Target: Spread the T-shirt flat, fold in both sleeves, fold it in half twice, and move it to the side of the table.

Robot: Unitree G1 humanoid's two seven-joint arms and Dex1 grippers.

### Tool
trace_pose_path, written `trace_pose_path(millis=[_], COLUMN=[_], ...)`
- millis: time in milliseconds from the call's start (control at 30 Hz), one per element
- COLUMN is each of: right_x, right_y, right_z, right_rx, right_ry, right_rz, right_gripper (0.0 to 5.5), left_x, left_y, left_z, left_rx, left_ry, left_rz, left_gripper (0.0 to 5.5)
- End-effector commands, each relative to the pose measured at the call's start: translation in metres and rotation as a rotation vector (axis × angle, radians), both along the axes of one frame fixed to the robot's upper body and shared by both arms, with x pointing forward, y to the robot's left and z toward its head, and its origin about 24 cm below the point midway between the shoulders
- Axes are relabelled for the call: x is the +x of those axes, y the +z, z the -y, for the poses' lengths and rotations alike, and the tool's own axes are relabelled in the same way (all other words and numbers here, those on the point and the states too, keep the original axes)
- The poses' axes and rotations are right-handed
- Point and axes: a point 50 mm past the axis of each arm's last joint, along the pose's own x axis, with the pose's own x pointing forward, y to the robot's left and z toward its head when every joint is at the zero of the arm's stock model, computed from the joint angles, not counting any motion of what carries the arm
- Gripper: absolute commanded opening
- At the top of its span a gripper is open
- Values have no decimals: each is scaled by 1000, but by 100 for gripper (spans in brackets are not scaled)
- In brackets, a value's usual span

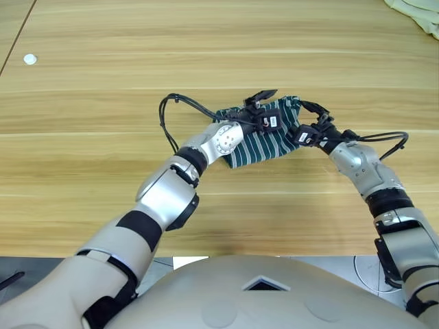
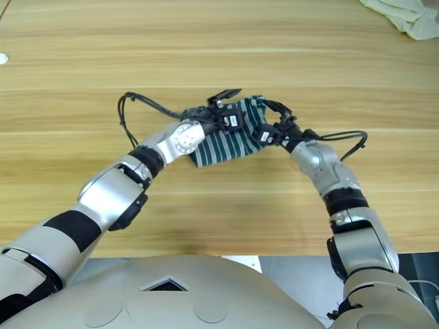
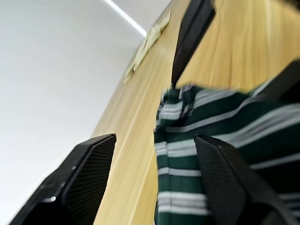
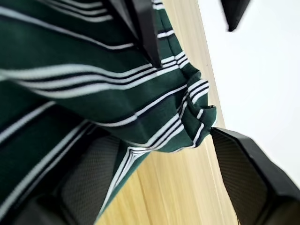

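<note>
Head view: a broad wooden table (image 1: 103, 82), with a pale cloth (image 1: 420, 14) far beyond the right gripper (image 1: 306, 120). The striped T-shirt (image 1: 264, 144) sits bunched between it and the left gripper (image 1: 264, 103). Left wrist view: fingers (image 3: 229, 187) spread wide, one over the stripes, a white wall beyond. Right wrist view: jaws apart too, the shirt's corner between them.

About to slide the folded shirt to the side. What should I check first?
1. T-shirt folded into a small bundle: ok.
2. Left gripper shut on it: not ok, fingers apart.
3. Right gripper shut on it: not ok, open around a corner.
4. Cream cloth at the far right corner, apart from the shirt: ok.
5. Small white disc far left, apart from the shirt: ok.
6. Folds tidy: cannot tell, arms cover them.
</note>
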Motion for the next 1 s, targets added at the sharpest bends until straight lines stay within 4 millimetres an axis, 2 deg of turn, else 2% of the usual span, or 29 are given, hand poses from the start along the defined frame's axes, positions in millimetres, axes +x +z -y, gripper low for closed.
trace_pose_path(millis=[33,400,533,667,733,800,900,1000], right_x=[-9,-7,-5,-2,4,10,13,15], right_y=[-15,-25,-26,-25,-13,11,47,45], right_z=[1,-3,-6,-11,-15,-19,-16,-15], right_rx=[-34,-58,-53,-30,53,201,360,333], right_ry=[2,0,1,-2,-23,-51,-96,-101], right_rz=[-80,-92,-91,-71,14,145,313,286], right_gripper=[354,354,354,354,354,354,354,354], left_x=[10,28,31,32,31,25,-6,-32], left_y=[-3,-7,1,23,31,32,11,-21], left_z=[-21,-70,-76,-72,-78,-84,-85,-78], left_rx=[72,156,58,-203,-289,-315,-229,-54], left_ry=[80,307,342,280,257,202,-31,-190], left_rz=[19,19,16,50,84,122,131,60], left_gripper=[312,312,312,312,312,312,312,312])
